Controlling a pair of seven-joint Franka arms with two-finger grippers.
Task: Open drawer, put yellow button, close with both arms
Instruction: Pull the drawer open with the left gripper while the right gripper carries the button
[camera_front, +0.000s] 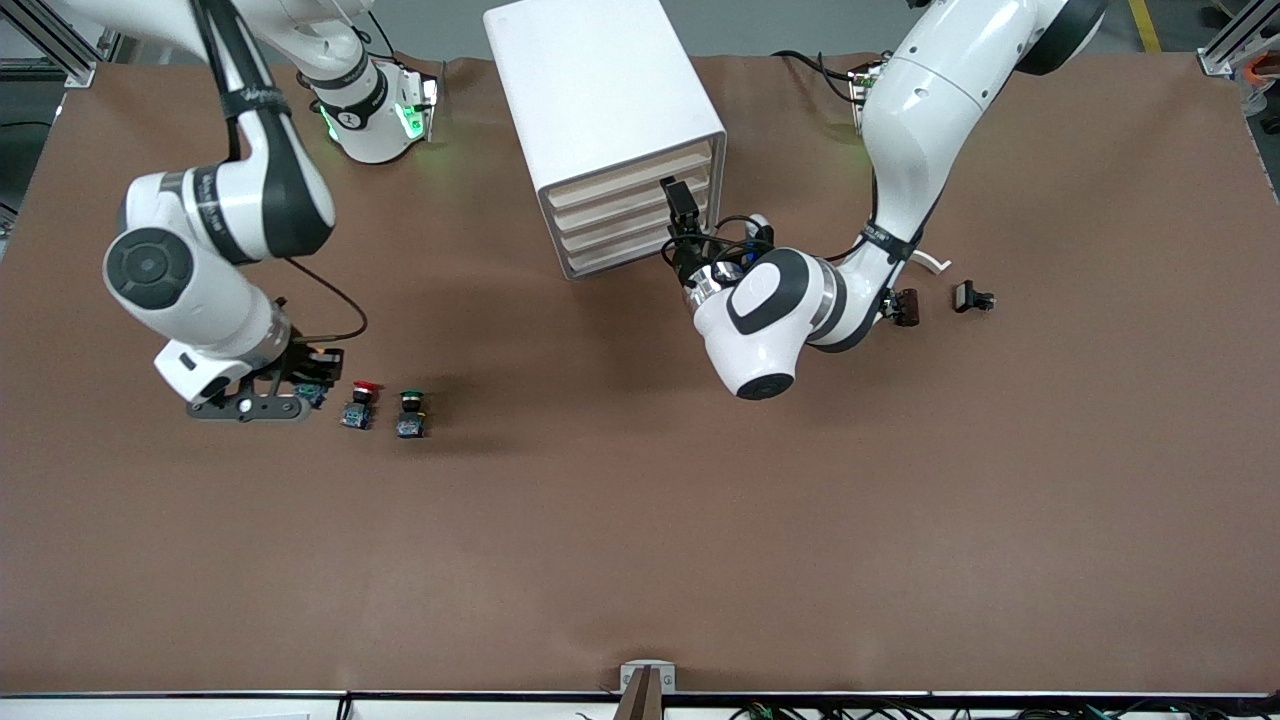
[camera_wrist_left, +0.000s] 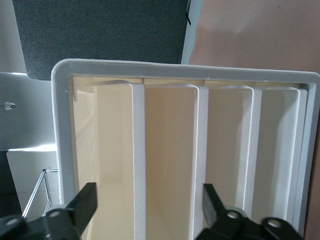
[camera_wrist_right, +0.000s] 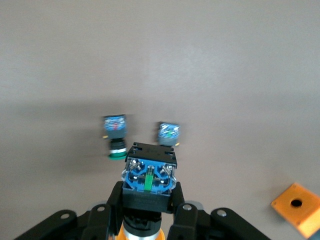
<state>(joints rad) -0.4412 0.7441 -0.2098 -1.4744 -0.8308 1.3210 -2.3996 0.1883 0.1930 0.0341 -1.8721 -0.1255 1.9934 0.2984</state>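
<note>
My right gripper (camera_front: 298, 388) is shut on the yellow button (camera_wrist_right: 148, 186), well above the table by the right arm's end. Its blue base and black body show, with a strip of yellow-orange cap between the fingers. The red-capped button (camera_front: 361, 402) and the green-capped button (camera_front: 410, 412) stand below it. My left gripper (camera_front: 684, 214) is open right in front of the white cabinet (camera_front: 600, 95), level with its upper cream fronts. In the left wrist view the fingers (camera_wrist_left: 86, 202) straddle the top drawer (camera_wrist_left: 107, 165) and the one below it. All four drawers look shut.
Two small dark parts (camera_front: 905, 305) (camera_front: 972, 296) and a white curved piece (camera_front: 932, 262) lie on the brown table toward the left arm's end. An orange block (camera_wrist_right: 297, 208) lies near the buttons in the right wrist view.
</note>
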